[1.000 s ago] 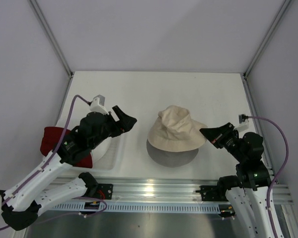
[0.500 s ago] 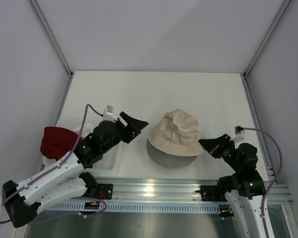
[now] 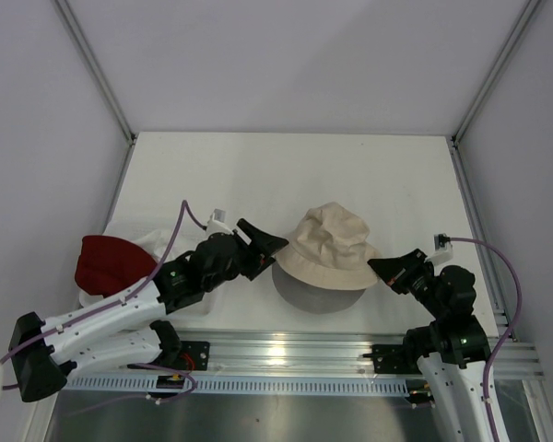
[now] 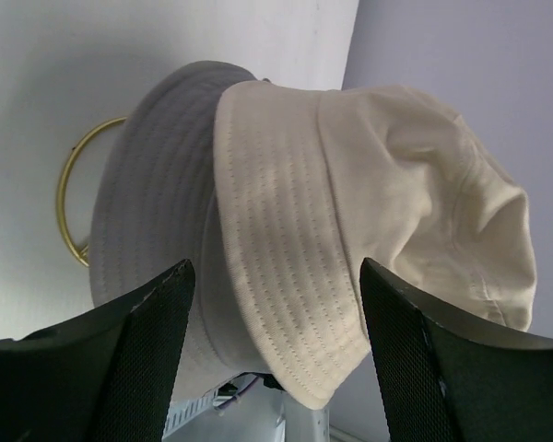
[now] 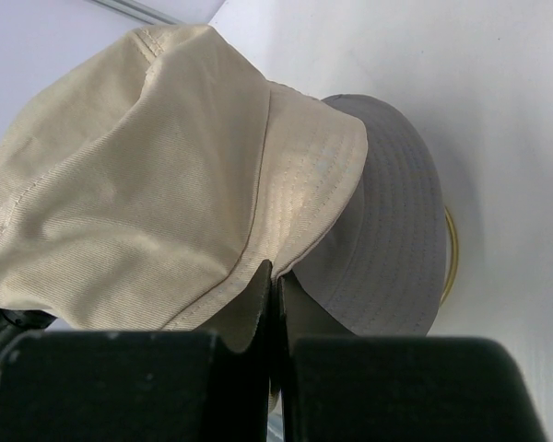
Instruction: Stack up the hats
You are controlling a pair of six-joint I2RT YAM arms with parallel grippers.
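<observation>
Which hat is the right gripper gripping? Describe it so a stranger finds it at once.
On the white table, look to the middle: the beige hat sits there, its brim pinched by the right gripper, the open left gripper near its other side. It is cream and above a separate grey hat, unlike the dark red hat at the table's left edge.
</observation>
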